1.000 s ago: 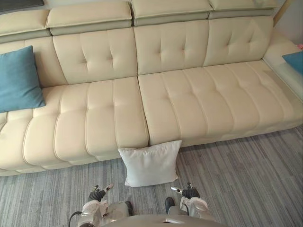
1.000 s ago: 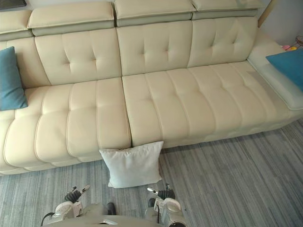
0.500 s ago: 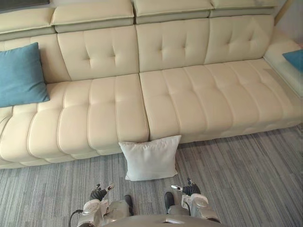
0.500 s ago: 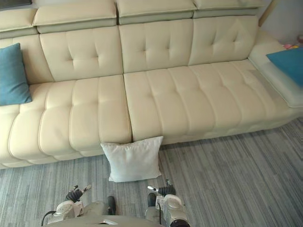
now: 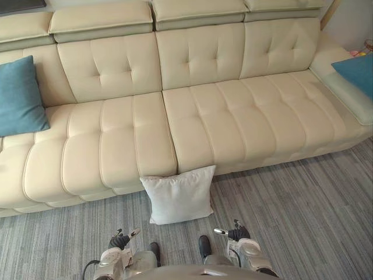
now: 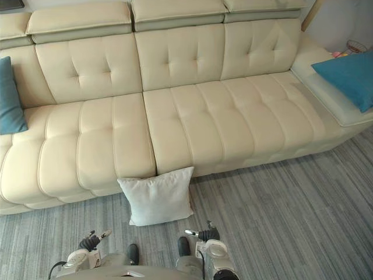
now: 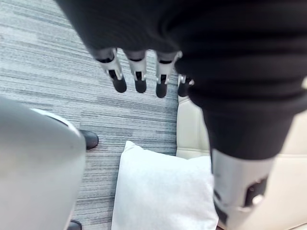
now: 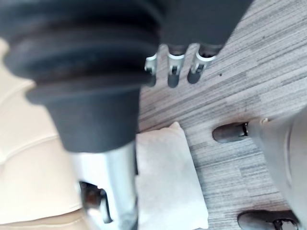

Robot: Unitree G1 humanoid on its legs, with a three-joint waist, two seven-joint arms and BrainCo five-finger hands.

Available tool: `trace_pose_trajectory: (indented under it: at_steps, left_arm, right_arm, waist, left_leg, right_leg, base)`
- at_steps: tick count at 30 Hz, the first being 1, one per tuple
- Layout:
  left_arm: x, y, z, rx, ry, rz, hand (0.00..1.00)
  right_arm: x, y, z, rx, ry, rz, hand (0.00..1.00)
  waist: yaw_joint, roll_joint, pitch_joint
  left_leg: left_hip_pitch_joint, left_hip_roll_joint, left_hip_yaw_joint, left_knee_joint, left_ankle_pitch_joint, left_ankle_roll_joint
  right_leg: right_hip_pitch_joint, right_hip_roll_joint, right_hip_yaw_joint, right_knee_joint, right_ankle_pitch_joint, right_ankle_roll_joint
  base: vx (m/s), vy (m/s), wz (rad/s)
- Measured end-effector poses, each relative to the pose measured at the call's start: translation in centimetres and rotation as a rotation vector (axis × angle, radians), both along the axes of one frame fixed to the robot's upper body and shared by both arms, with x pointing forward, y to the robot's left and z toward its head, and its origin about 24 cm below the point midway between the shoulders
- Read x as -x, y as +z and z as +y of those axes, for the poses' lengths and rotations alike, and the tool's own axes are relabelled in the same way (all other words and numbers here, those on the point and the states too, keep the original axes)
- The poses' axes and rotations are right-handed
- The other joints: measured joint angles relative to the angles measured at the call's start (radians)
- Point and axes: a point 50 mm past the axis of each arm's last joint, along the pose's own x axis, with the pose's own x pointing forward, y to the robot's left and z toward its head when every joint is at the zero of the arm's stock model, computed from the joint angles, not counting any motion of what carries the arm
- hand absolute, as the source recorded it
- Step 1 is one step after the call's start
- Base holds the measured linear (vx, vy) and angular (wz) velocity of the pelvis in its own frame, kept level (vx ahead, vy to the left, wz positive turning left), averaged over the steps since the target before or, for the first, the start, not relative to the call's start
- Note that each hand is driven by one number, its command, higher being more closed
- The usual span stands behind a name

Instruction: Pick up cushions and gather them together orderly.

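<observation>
1. Cream sofa (image 5: 192, 116) stood well ahead of left hand (image 5: 119, 240) and right hand (image 5: 236, 234).
2. Blue cushion (image 5: 20, 96) sat far ahead-left of left hand; second blue cushion (image 5: 355, 73) far ahead-right.
3. White cushion (image 5: 178, 197) leaned on sofa front, ahead between hands.
4. Both hands were open, empty.

A: Cushion count?
B: Three. One white cushion (image 5: 179, 194). Two blue: the left blue cushion (image 5: 20, 96) and the right blue cushion (image 6: 347, 70).
A: Sofas?
B: One sofa (image 5: 198, 116), cream. It has four tufted back panels, the leftmost partly behind a cushion, and four headrest pads along the top.
A: Robot hands?
B: Two: left hand (image 5: 119, 240), right hand (image 5: 236, 233).
A: Anything else to tally?
B: One grey striped carpet (image 5: 303, 210). A few small bright objects sit past the sofa's far right end, too small to count.
</observation>
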Motion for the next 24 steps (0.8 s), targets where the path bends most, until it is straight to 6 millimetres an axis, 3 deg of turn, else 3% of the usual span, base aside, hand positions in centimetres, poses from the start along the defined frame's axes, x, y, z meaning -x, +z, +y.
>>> trace_pose_trajectory:
  at_steps: [10,13,16,18,21,24]
  left_arm:
    - [0.6,-0.2,0.2,0.011,0.066,0.014,0.0]
    - [-0.8,0.2,0.3,0.005,0.083,-0.021,0.0]
    - [-5.1,2.0,0.2,0.028,0.117,-0.156,0.0]
    - [-7.6,3.5,0.5,0.038,0.164,-0.254,0.0]
    - [-9.7,5.2,0.9,0.041,0.209,-0.353,0.0]
    - [-13.2,8.4,2.0,0.038,0.247,-0.512,0.0]
  right_arm:
    - [1.9,-0.9,-0.7,-0.006,-0.074,0.062,0.0]
    - [1.3,-0.6,-0.9,-0.002,-0.106,0.042,0.0]
    - [-2.1,1.2,-0.8,0.005,-0.093,-0.066,0.0]
    - [-6.1,4.1,-0.6,0.035,-0.057,-0.221,0.0]
    - [-9.5,7.3,-0.6,0.065,-0.038,-0.372,0.0]
    - [-13.4,11.8,-1.2,0.116,-0.03,-0.541,0.0]
  waist:
    - [-0.024,0.001,0.001]
    - [-0.026,0.0,0.03]
    - [-0.025,0.001,0.095]
    - [-0.022,0.005,0.161]
    - [-0.024,0.007,0.194]
    - [-0.027,0.012,0.239]
  left_leg:
    - [0.066,0.002,0.046,-0.083,0.035,0.003]
    - [-0.004,0.001,0.051,-0.032,0.032,0.007]
    - [-0.204,0.018,0.026,0.15,-0.017,0.013]
    - [-0.294,0.04,0.035,0.244,-0.056,0.01]
    - [-0.38,0.055,0.049,0.309,-0.069,0.011]
    - [-0.513,0.075,0.055,0.405,-0.083,0.013]
  right_leg:
    - [-0.018,-0.013,-0.085,0.043,-0.001,0.0]
    - [-0.098,-0.03,-0.143,0.135,-0.029,-0.007]
    - [-0.249,-0.04,-0.182,0.249,-0.06,-0.024]
    - [-0.335,-0.037,-0.191,0.322,-0.07,-0.033]
    - [-0.436,-0.038,-0.188,0.4,-0.084,-0.042]
    - [-0.583,-0.038,-0.183,0.513,-0.11,-0.056]
  base:
    - [-0.02,-0.009,-0.11]
    - [-0.12,-0.016,0.11]
    - [-0.23,-0.02,0.28]
    - [-0.21,-0.02,-0.13]
    - [-0.15,-0.032,-0.12]
    - [-0.1,-0.057,-0.05]
